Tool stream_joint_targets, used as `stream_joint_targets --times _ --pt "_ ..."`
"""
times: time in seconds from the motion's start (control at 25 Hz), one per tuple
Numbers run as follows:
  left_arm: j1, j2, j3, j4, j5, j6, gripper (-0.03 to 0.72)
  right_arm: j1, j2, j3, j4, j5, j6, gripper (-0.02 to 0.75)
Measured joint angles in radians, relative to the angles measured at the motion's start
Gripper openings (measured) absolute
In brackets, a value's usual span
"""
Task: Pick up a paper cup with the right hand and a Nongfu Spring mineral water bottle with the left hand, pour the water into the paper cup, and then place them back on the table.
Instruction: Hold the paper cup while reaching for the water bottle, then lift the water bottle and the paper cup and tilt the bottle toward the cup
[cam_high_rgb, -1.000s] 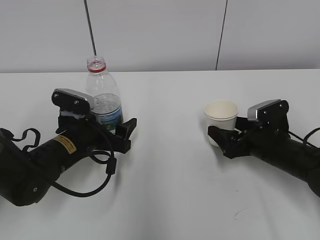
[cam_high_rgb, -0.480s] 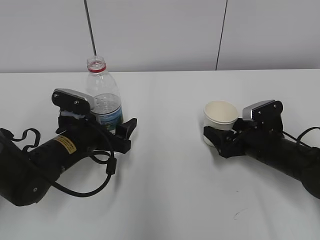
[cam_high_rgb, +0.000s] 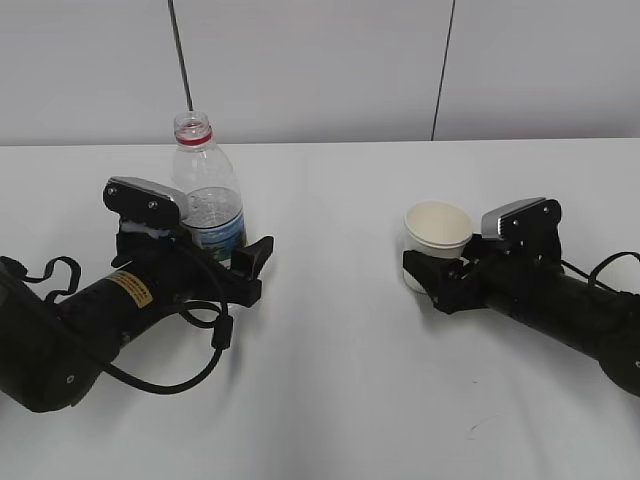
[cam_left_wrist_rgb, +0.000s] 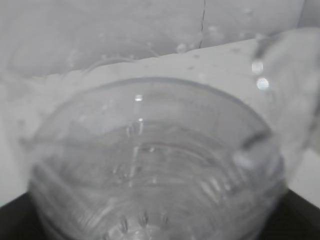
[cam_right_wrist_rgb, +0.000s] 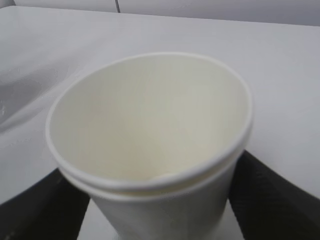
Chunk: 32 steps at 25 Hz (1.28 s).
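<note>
The clear Nongfu Spring mineral water bottle (cam_high_rgb: 207, 190), with a red neck ring and no cap, stands upright on the white table (cam_high_rgb: 340, 390) at the left. My left gripper (cam_high_rgb: 212, 250), on the arm with the yellow sticker, is open round its lower body. The bottle fills the left wrist view (cam_left_wrist_rgb: 150, 165), with the left gripper (cam_left_wrist_rgb: 160, 222) low around it. The cream-white paper cup (cam_high_rgb: 437, 228) stands upright at the right. My right gripper (cam_high_rgb: 437, 268) is open round its lower wall. In the right wrist view the empty cup (cam_right_wrist_rgb: 150, 125) sits between the black fingers (cam_right_wrist_rgb: 272, 195) of the right gripper (cam_right_wrist_rgb: 160, 215).
A small dark scuff mark (cam_high_rgb: 478, 428) lies on the table in front of the right arm. Black cables (cam_high_rgb: 190, 350) loop beside the left arm. A grey wall stands behind the table's far edge (cam_high_rgb: 400, 140).
My right gripper has moved a little to the left, and the paper cup has moved with it. The left arm and the bottle have not moved.
</note>
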Motion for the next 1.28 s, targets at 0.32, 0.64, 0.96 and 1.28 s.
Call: stream_joint_targets --times 0.32,0.64,0.96,1.28 --pt "0.000 0.000 0.000 0.000 0.000 0.000 0.592 0.000 0.041 -0.029 -0.028 -0.002 0.008 0.619" --pt "0.000 0.000 0.000 0.008 0.000 0.000 0.592 0.000 0.041 -0.034 -0.033 -0.002 0.013 0.537" --pt "0.000 0.000 0.000 0.011 0.000 0.000 0.566 0.000 0.041 -0.034 -0.030 -0.002 0.013 0.513" --pt "0.000 0.000 0.000 0.006 0.000 0.000 0.437 0.000 0.041 -0.034 -0.037 -0.002 0.015 0.513"
